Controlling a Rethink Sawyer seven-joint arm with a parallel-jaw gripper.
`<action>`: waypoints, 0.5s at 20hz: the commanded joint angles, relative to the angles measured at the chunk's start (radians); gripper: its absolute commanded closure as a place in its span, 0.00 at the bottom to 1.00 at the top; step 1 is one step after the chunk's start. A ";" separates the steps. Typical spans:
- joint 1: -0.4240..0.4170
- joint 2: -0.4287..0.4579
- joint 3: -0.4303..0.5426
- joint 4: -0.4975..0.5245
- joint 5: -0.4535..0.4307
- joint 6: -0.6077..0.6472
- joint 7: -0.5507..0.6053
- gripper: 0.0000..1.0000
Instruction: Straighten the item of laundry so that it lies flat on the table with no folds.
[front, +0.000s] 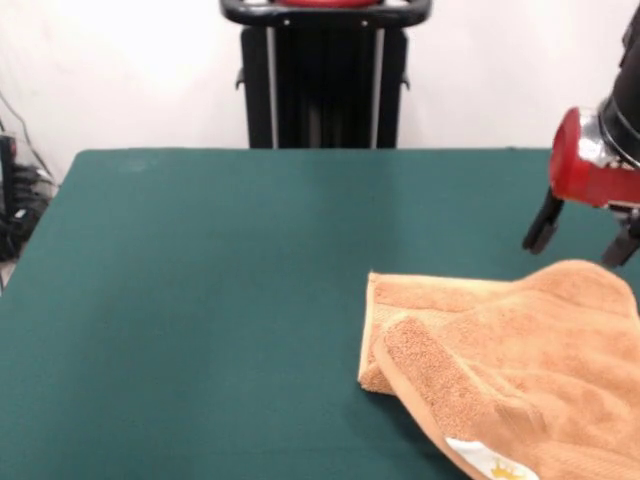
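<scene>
The orange-tan terry towel (510, 360) lies on the dark green table (200, 300) at the right front, running off the picture's right and bottom edges. Its left part is folded over itself, with a flap lying across the lower layer, and a white care label (495, 465) shows at the bottom edge. My gripper (582, 238), on a red wrist, hangs at the right edge just above and behind the towel's raised far corner. Its two black fingers (543, 222) stand apart, open and empty, not touching the cloth.
The robot's black pedestal (325, 75) stands at the table's far side, centre top. Cables and dark gear (15, 190) sit off the table's left edge. Bare green cloth spreads over the table's left and middle.
</scene>
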 joint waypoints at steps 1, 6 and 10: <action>0.014 -0.130 0.129 0.490 -0.085 -0.295 -0.142 0.00; 0.013 -0.201 0.152 0.661 -0.107 -0.425 -0.208 0.00; 0.001 -0.280 0.180 0.809 -0.132 -0.513 -0.246 0.00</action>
